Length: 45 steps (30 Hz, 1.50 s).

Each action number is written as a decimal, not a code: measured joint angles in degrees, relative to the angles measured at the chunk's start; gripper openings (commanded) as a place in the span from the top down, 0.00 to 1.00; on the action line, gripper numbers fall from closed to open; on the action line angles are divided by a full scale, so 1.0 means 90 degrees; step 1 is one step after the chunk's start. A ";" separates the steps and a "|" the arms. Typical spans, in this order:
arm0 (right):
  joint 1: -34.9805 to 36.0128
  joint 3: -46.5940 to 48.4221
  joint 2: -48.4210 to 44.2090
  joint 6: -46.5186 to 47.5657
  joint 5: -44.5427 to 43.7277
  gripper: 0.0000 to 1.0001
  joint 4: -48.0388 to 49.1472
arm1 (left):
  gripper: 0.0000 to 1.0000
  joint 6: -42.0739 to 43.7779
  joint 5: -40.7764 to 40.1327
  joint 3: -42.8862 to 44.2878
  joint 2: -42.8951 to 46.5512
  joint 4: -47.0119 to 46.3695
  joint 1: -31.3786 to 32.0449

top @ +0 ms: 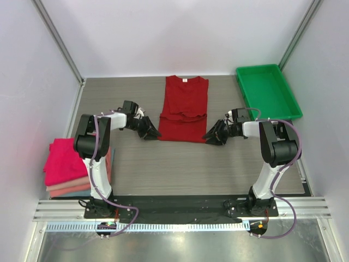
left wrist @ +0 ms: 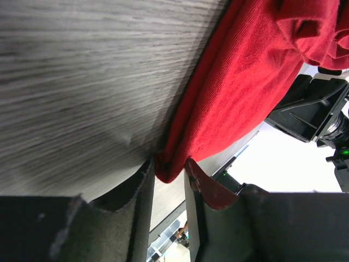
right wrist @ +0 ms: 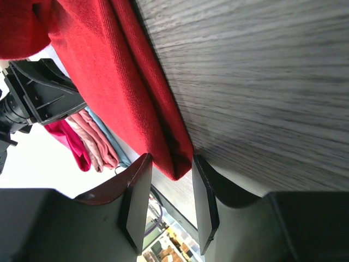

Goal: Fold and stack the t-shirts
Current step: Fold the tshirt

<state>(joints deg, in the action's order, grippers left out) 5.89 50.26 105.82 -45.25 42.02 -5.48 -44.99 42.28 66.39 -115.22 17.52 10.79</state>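
Note:
A dark crimson t-shirt (top: 184, 109) lies on the table, folded into a narrow strip, its near part doubled over. My left gripper (top: 151, 132) is at its near left corner and my right gripper (top: 213, 137) at its near right corner. In the left wrist view the jaws (left wrist: 166, 170) stand open with the red shirt's corner (left wrist: 229, 103) between the fingertips, not clamped. In the right wrist view the jaws (right wrist: 170, 166) are also open around the other corner (right wrist: 125, 93). A stack of folded shirts (top: 65, 164), magenta on top with salmon and pale pink below, sits at the left edge.
A green plastic tray (top: 268, 90) stands at the back right. White walls enclose the grey wood-grain table (top: 180, 164). The folded stack also shows in the right wrist view (right wrist: 90, 144). The arm bases sit on the black rail at the near edge.

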 measured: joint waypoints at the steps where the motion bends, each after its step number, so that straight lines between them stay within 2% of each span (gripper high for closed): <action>1: 0.0005 0.0000 0.0010 -0.0002 0.0010 0.59 0.0015 | 0.72 0.0000 0.0005 0.0012 -0.0019 0.0000 0.0005; 7: 0.0121 0.0005 0.0124 -0.0151 0.0155 0.57 0.0202 | 0.76 -0.0002 0.0005 0.0024 -0.0049 -0.0017 0.0046; 10: 0.0206 0.0012 0.0165 -0.0199 0.0202 0.59 0.0267 | 0.86 -0.0012 0.0005 0.0034 -0.0080 -0.0019 0.0066; 11: 0.0226 0.0012 0.0168 -0.0209 0.0199 0.60 0.0270 | 0.93 -0.0012 0.0000 0.0046 -0.0102 -0.0019 0.0068; 14: 0.0253 0.0010 0.0168 -0.0199 0.0151 0.67 0.0262 | 1.00 -0.0017 0.0000 0.0075 -0.0138 -0.0015 0.0080; 17: 0.0257 0.0010 0.0168 -0.0180 0.0078 0.72 0.0211 | 1.00 -0.0002 -0.0002 0.0087 -0.0141 -0.0015 0.0087; 21: 0.0238 -0.0046 0.0160 -0.0112 0.0012 0.88 0.0185 | 1.00 -0.0002 -0.0005 0.0087 -0.0141 -0.0015 0.0092; 26: 0.0107 -0.0117 0.0070 0.0061 -0.0061 0.92 0.0070 | 1.00 0.0044 -0.0005 0.0100 -0.0141 0.0000 0.0092; 29: -0.0034 -0.0112 -0.0012 0.0231 -0.0117 0.99 -0.0102 | 1.00 0.0100 -0.0010 0.0112 -0.0131 0.0015 0.0097; 35: -0.0141 0.0124 -0.0454 0.0590 -0.0277 0.98 -0.0712 | 1.00 0.0335 -0.0029 0.0180 0.0274 0.0209 0.0182; 45: -0.0141 0.0520 -0.2047 0.1146 -0.0226 0.98 -0.1605 | 1.00 0.0653 -0.0029 0.0440 0.2006 0.0500 0.0267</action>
<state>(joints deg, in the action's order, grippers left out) 4.62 54.94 87.39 -34.94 39.99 -19.92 -39.11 42.02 70.35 -97.17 22.02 13.19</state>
